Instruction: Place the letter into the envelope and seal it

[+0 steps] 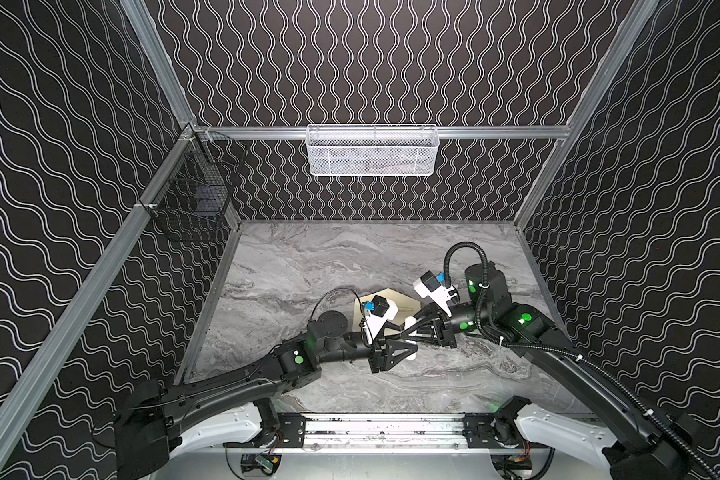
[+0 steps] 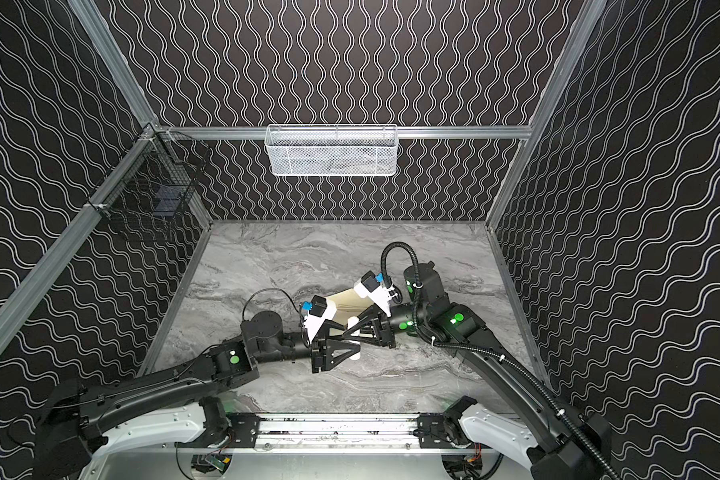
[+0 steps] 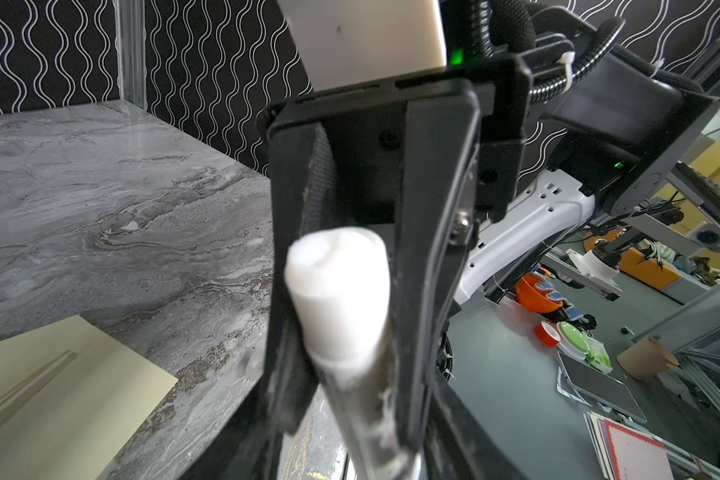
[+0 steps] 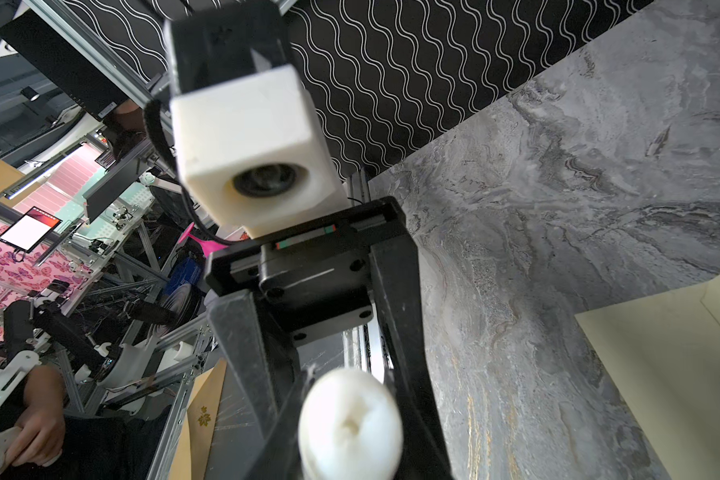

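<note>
Closest to me, along the near edge at 6 o'clock, a metal rail (image 1: 383, 430) runs between the two arm bases. Past it, over the middle of the marble table (image 1: 308, 257), the left gripper (image 1: 412, 349) and right gripper (image 1: 406, 331) meet tip to tip around a small white stick (image 3: 337, 291). Seen from the left wrist, the right gripper's fingers (image 3: 433, 249) stand narrow and press the stick's white end from both sides, so it has hold of it. The left gripper's fingers sit either side of the same stick; they are parted wider than the stick and do not pinch it. Just behind the tips, toward 12 o'clock, the envelope (image 1: 400, 299) lies flat on the table, pale cream, its pointed flap toward the back wall. Up at 12 o'clock hangs a white mesh basket (image 1: 371, 151), at 10 o'clock a black wire basket (image 1: 192, 195)
</note>
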